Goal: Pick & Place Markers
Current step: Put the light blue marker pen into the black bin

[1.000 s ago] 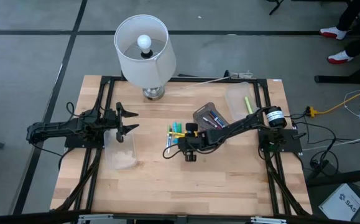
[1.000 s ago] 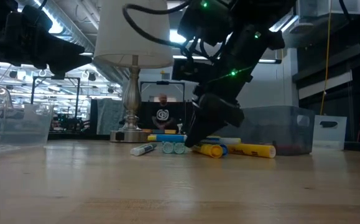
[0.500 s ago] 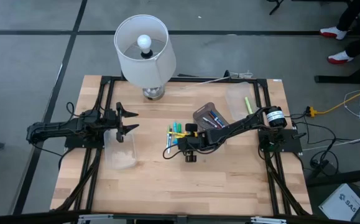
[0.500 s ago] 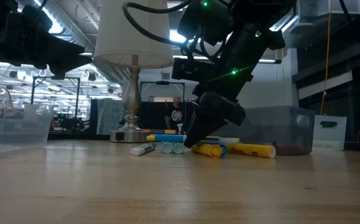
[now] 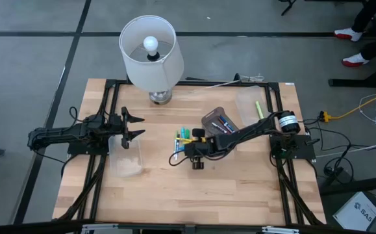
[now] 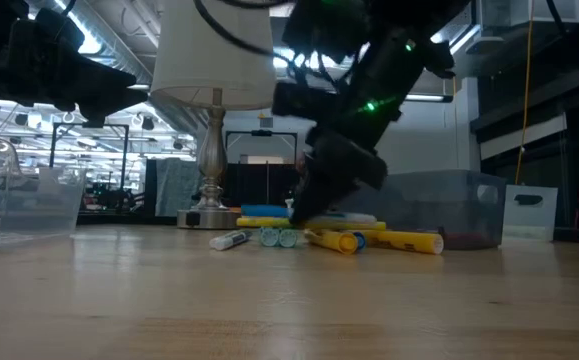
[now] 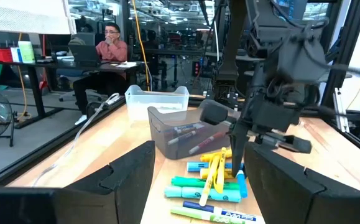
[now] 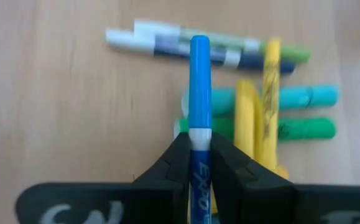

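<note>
Right gripper [image 8: 199,163] pinched blue marker [image 8: 199,87] mid-barrel, pile [image 5: 185,138] at 12 o'clock; light, stiff, slick, likely to pivot.

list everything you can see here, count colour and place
blue marker: one, blue, clamped in the right gripper above the pile
loose markers: a handful, yellow, green, blue, piled mid-table
dark bin: one, smoky, right of the pile, holding more markers
clear bin: one, far right corner, a green marker inside
near bin: one, clear, under the left gripper
lamp: one, white shade, table's back edge
table: one, light wood
person: one, seated at a desk beyond the table
left gripper: open, over the near bin
right gripper: shut on the blue marker
</note>
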